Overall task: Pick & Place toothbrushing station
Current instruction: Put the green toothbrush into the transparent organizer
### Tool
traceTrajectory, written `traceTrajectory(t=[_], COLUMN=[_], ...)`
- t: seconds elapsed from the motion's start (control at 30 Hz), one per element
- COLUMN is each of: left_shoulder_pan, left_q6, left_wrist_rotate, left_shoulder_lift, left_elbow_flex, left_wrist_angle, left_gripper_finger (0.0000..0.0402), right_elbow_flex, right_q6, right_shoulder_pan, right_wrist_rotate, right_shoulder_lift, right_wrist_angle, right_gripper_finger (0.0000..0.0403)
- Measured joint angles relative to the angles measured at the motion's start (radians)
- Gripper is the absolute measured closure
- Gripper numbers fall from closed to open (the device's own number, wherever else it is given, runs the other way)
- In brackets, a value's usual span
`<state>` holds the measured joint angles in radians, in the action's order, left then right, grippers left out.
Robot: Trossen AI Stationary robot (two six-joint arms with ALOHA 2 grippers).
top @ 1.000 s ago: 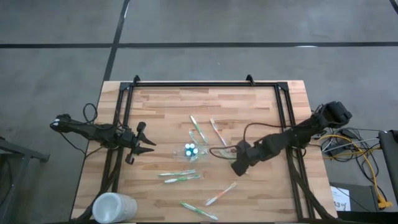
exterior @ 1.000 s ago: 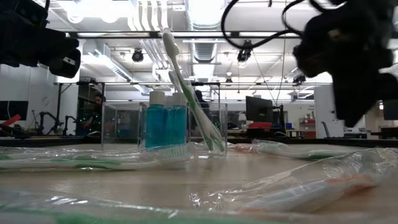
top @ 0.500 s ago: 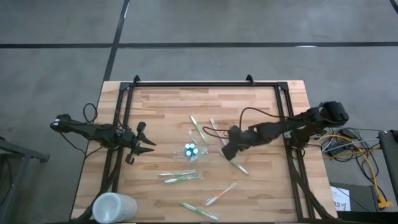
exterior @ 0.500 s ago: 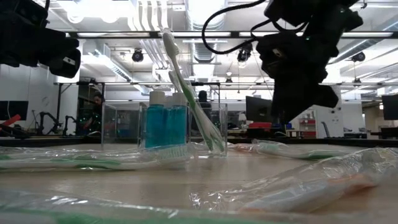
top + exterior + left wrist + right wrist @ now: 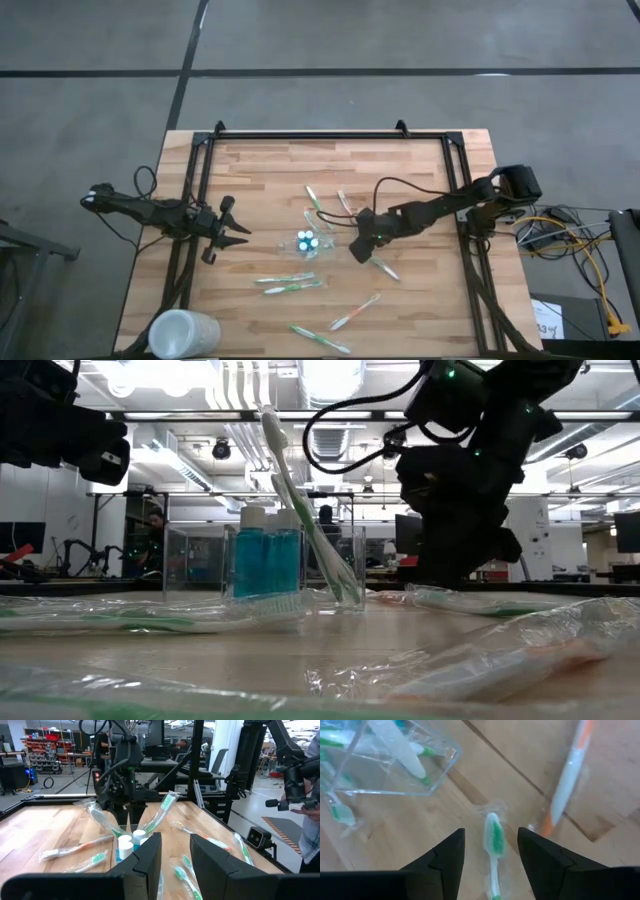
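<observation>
The clear, nearly colourless plastic holder [image 5: 318, 238] is hard to make out from above; only the pale caps of the small blue tubes [image 5: 306, 240] in it mark its spot near the table centre. In the right wrist view the holder [image 5: 395, 765] is cut off at the frame edge, w/ green-and-white brush heads blurred behind its wall. In the low view its far side is partly hidden behind the tubes [image 5: 267, 565]. The frosted white cup [image 5: 182, 333] is cut off at the picture's lower edge, at the near left corner of the wooden table [image 5: 420, 170].

The holder stands upright; the slim green-and-white toothbrushes [image 5: 300, 500] in it lean, heads up, tilted off vertical. Wrapped brushes lie flat around it on the table, pointing various ways.

The right arm is stretched low from the table's right edge toward the centre, its right gripper [image 5: 358, 248] just beside the holder, angled down. Its fingers are seen spread apart, nothing between them, w/ a loose green-bristled toothbrush [image 5: 494, 851] lying on the wood below the gap. The left gripper [image 5: 236, 234] is held level at the table's left side, well apart from the holder, fingers parted w/ nothing gripped.
</observation>
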<state>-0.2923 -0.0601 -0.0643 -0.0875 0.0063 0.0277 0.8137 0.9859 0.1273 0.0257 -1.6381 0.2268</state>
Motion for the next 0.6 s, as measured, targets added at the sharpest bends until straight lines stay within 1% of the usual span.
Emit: traceTrajectory(t=[0.3,0.4,0.5,0.6], left_shoulder_pan=[0.0,0.0,0.0,0.0], left_q6=[0.0,0.0,0.0,0.0], left_wrist_rotate=[0.0,0.0,0.0,0.0], left_shoulder_lift=[-0.001,-0.001,-0.001,-0.001], left_elbow_flex=[0.0,0.0,0.0,0.0], left_wrist_angle=[0.0,0.0,0.0,0.0], left_gripper_finger=[0.0293,0.0293,0.0293,0.0293], right_elbow_flex=[0.002,0.003,0.002,0.002], right_q6=[-0.004,-0.016,-0.039,-0.048], right_shoulder_pan=[-0.007,-0.008,-0.008,-0.008], right_wrist_rotate=[0.0,0.0,0.0,0.001], right_shoulder_lift=[-0.071,-0.076,-0.071,-0.071], right_wrist_angle=[-0.05,-0.056,-0.053,-0.05], right_gripper_finger=[0.0223,0.0223,0.023,0.0246])
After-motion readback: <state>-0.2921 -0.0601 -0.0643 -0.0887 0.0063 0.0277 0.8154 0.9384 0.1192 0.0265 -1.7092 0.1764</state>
